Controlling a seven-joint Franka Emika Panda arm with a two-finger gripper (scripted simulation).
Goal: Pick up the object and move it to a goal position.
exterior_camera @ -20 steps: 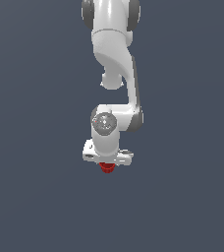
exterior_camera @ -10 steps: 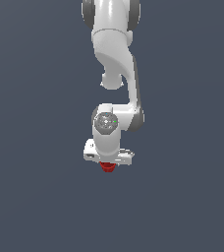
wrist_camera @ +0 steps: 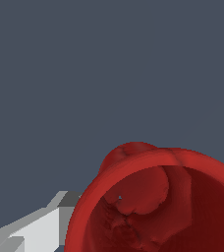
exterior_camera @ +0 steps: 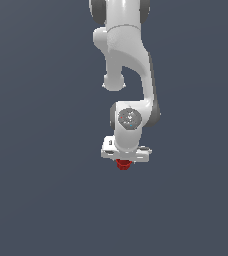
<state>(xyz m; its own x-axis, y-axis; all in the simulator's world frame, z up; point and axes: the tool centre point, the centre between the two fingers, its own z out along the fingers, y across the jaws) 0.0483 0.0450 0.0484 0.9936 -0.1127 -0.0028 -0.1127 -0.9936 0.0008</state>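
One gripper [exterior_camera: 123, 159] is under my control here, and I find it pointing straight down at the lower end of the white arm [exterior_camera: 128, 60]. Its fingers are not visible as separate parts in the exterior view; only the wide white hand body shows, set crosswise, so I cannot read the gap directly. In the wrist view a single grey-white finger [wrist_camera: 35, 226] shows beside the cup, close against its outer wall.

The red cup [exterior_camera: 123, 164] sits directly beneath the hand body, touching its underside, centred and much narrower than the hand. Only its lower portion protrudes below the gripper. In the wrist view the same cup [wrist_camera: 158, 202] fills the near field, its wide rim towards the camera and its hollow interior visible, uneven in surface. I judge the gripper closed on the cup, holding it.

Nothing visible supports the cup from below: flat dark grey background [exterior_camera: 36, 150] surrounds the arm and cup on all sides in both views. No surface edge can be made out.
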